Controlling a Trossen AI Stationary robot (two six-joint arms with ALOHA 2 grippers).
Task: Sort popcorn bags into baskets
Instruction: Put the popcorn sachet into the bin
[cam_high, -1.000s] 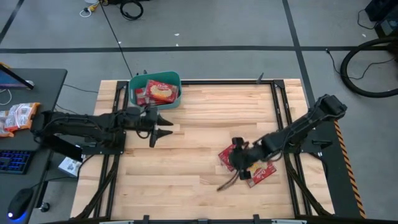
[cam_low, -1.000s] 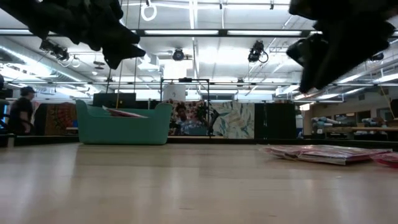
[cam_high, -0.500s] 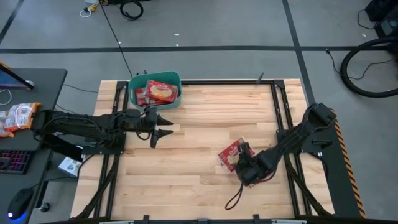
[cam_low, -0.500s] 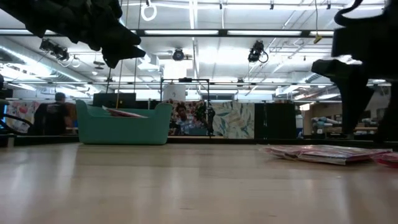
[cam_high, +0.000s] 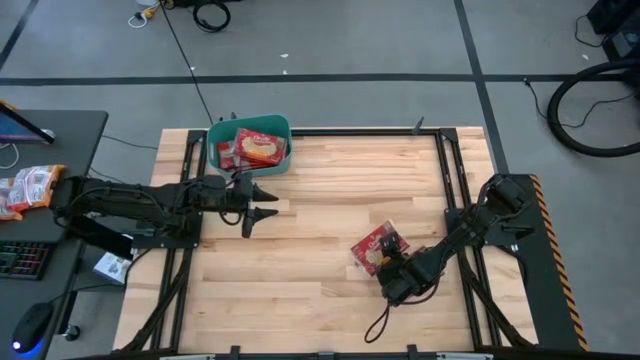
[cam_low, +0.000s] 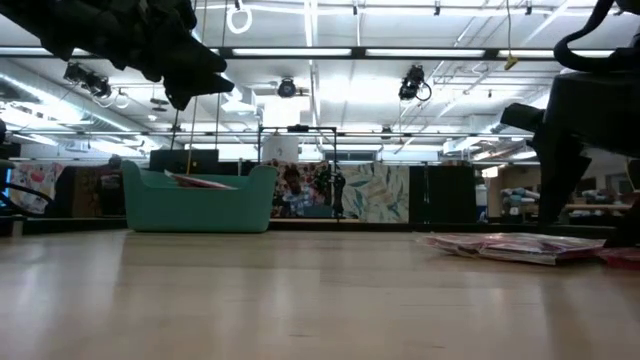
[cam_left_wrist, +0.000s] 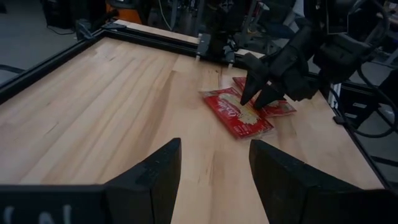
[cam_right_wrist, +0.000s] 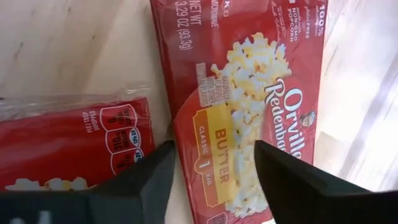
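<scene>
The table (cam_high: 320, 200) is pale wood planks with a smooth, slightly shiny finish. The popcorn bags (cam_right_wrist: 249, 93) are wrapped in glossy, crinkly clear film over red print, and the basket (cam_low: 200, 205) looks like smooth matt teal plastic.

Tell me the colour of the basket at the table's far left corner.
The basket is teal; it shows best in the low view, standing at the table's far edge.

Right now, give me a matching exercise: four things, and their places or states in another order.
Things:
1. teal basket
2. left gripper
3. right gripper
4. popcorn bag on the table

Places or states:
A. open just above a bag
B. flat on the wood
C. far corner, bags inside
D. open and empty, near the basket

Pairs: 1-C, 2-D, 3-A, 4-B
</scene>
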